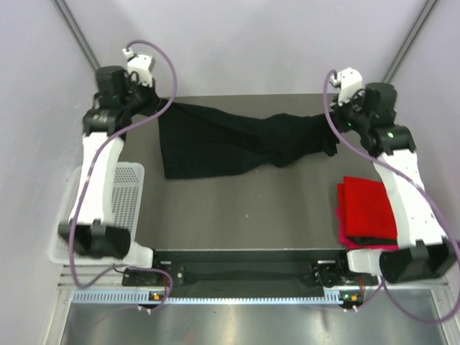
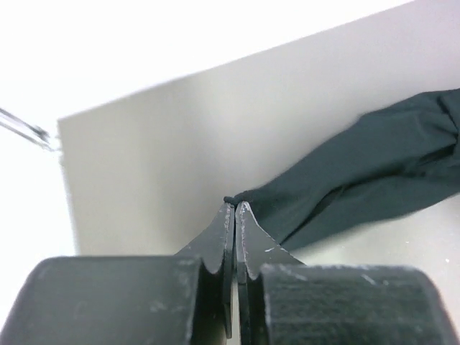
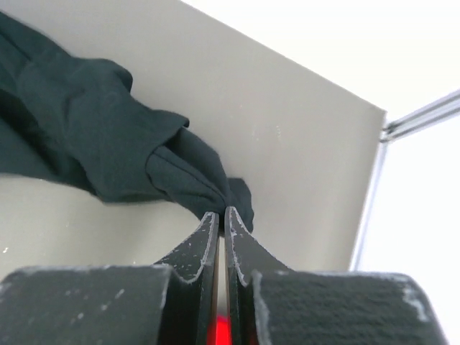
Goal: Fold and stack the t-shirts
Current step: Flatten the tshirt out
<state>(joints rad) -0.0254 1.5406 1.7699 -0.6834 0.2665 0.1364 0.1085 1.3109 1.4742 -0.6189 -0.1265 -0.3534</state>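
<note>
The black t-shirt is held up above the tabletop, strung bunched along its far edge between both arms. A folded red t-shirt lies on a magenta t-shirt at near right. The spreading step is judged in hand, and the cloth should next be drawn taut and laid flat. Both arms are reached far forward. The left end effector and right end effector are each pinched together on the shirt's ends.
</note>
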